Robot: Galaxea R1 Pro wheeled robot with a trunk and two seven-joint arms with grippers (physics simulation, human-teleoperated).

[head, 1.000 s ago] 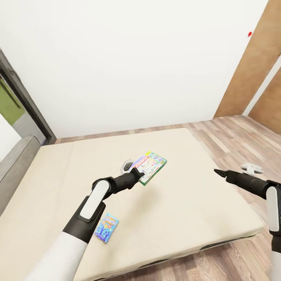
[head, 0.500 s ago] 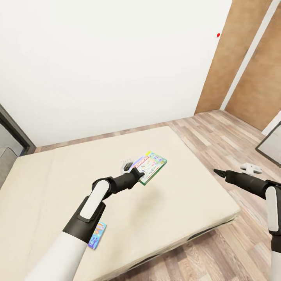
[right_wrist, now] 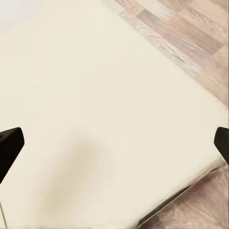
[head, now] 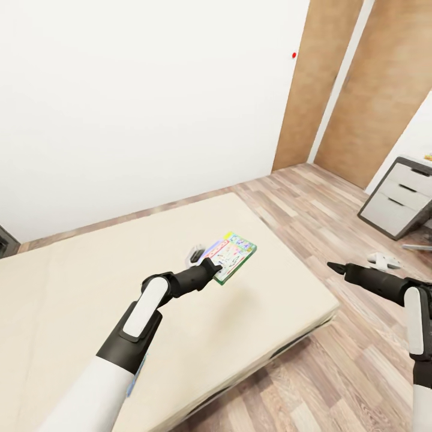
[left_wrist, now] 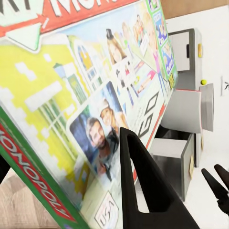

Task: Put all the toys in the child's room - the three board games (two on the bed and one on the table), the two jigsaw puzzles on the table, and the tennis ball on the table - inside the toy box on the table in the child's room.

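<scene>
Grip looks thin: left gripper (head: 215,268) jaws pinch one edge of the board game (head: 231,257), which could swing loose above the bed (head: 72,288); right gripper (head: 333,266) jaws seemingly spread, empty.

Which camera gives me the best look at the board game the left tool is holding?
The left wrist view: the board game sits close up there, its cover art and "MONOPOLY" lettering on the green edge readable, one finger across its face. The head view shows it whole but small, held above the bed at the left tool.
</scene>
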